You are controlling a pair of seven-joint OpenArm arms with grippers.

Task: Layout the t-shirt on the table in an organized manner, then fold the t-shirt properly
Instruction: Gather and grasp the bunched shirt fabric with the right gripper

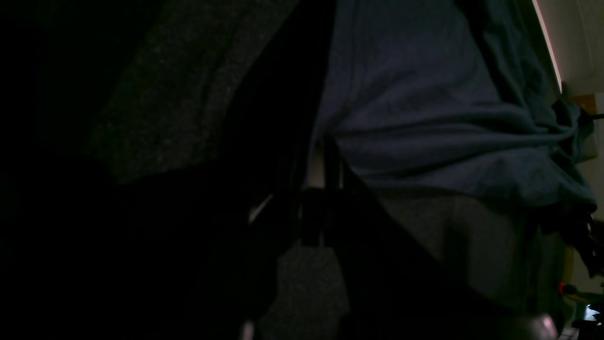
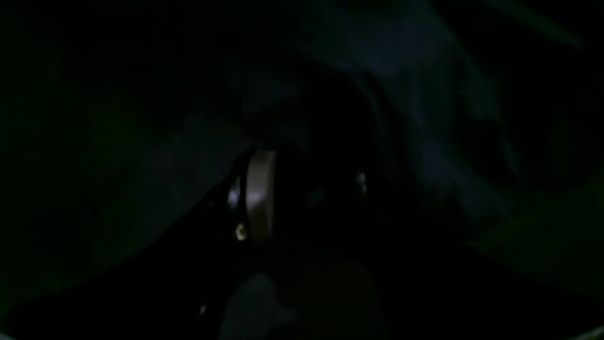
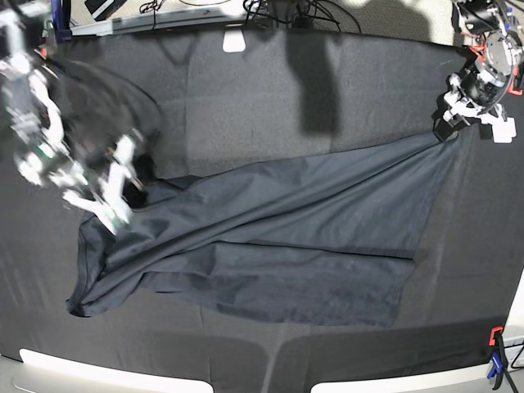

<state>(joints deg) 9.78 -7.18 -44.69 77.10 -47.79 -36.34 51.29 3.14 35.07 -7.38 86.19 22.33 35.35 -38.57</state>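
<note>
The left gripper (image 3: 446,123), at about two o'clock in the base view, is clenched on a corner of the t-shirt (image 3: 270,237), drawing that corner taut toward the table's far right edge. The right gripper (image 3: 123,184), at about nine o'clock, sits at the bunched end of the garment; its jaws stand partly apart, but motion blur there and the near-black right wrist view leave it unclear whether they pinch fabric, so I cannot tell.

Outward from both, the shirt lies across the middle of the table (image 3: 246,90) as a long slanted sheet, stretched from two o'clock down to a crumpled lobe near eight o'clock, with diagonal creases running its length.

The risk, as I judge it: if the right jaws have no real hold, any further pull from the left will drag the whole shirt rightward instead of spreading it. Too hard a pull could slip the corner free, and the heap at eight o'clock would stay folded under
</note>
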